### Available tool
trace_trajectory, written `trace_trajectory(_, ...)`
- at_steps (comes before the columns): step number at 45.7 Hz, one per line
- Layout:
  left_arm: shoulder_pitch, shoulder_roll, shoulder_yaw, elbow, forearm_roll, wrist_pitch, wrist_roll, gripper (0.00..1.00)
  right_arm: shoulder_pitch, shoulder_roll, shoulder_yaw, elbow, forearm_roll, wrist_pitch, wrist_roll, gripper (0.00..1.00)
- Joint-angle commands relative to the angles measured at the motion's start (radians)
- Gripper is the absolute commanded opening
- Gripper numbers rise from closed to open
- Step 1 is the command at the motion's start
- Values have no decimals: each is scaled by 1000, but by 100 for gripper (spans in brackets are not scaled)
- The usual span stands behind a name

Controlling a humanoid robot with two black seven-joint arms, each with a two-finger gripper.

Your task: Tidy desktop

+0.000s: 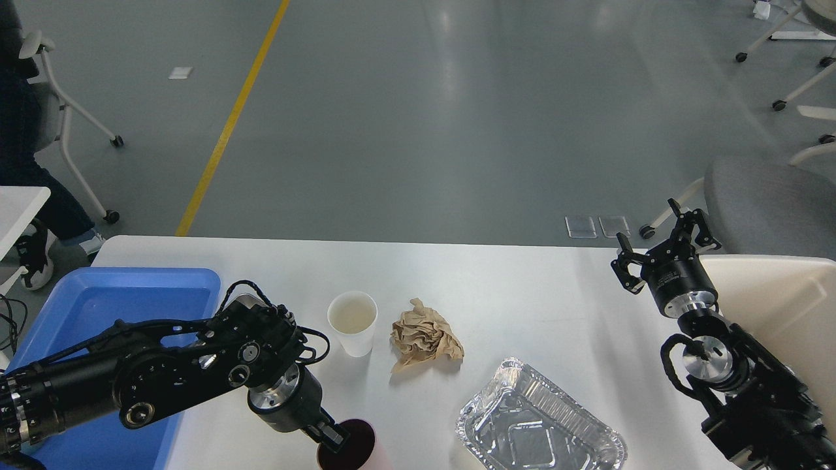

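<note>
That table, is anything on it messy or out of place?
Yes. A crumpled brown paper lies loose mid-desktop, beside an upright white cup. An empty foil tray sits askew near the front edge. Nothing looks spilled.

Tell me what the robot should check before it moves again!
1. Left end effector on the pink container: it is at the container's rim, but whether it grips it: cannot tell.
2. Right end effector free: open, holding nothing, ok.
3. White paper cup upright on the desktop: ok.
4. Room around the crumpled brown paper: apart from the white cup and the foil tray, ok.
5. Blue tray ready for things: the part in view is bare, ok.
6. Cream bin open beside the right arm: ok.
</note>
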Motion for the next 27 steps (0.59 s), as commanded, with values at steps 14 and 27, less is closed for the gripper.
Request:
trace_trajectory(14,-69,20,-92,-4,-6,0,-50,0,-5,-25,2,0,0,1,0,100)
trace_trajectory(27,-148,64,-420,12,-74,0,-83,0,-3,-37,2,0,0,3,-2,100)
